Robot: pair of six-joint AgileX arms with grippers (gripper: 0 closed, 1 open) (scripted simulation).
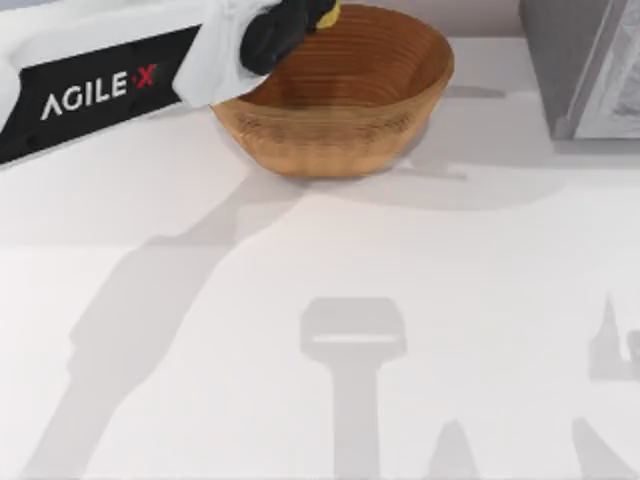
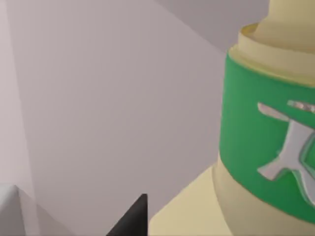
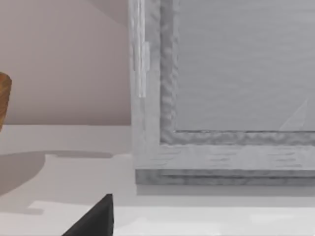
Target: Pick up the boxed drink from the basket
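The left gripper (image 1: pixel 290 25) hangs over the middle of the basket's far side, its dark fingers closed round a sliver of pale yellow that I take for the boxed drink (image 1: pixel 328 13), held at the gripper's tip and seemingly just above the basket's hollow. From the left wrist view the boxed drink (image 2: pixel 275 147) sits hard against the camera, its green band and pale body close beside one dark fingertip (image 2: pixel 133 219), with plain wall behind; how far apart the fingers stand I cannot tell, only that they seem to have the carton. To do this step well, the lift should go straight up from the gripper's place, slow enough that the carton does not slip or tilt, and clear of the rim just below it before any sideways travel. Farther off, a grey cabinet (image 1: pixel 585 65) stands well to the right of the basket. The right gripper (image 3: pixel 93 219) is parked back from that cabinet, idle.
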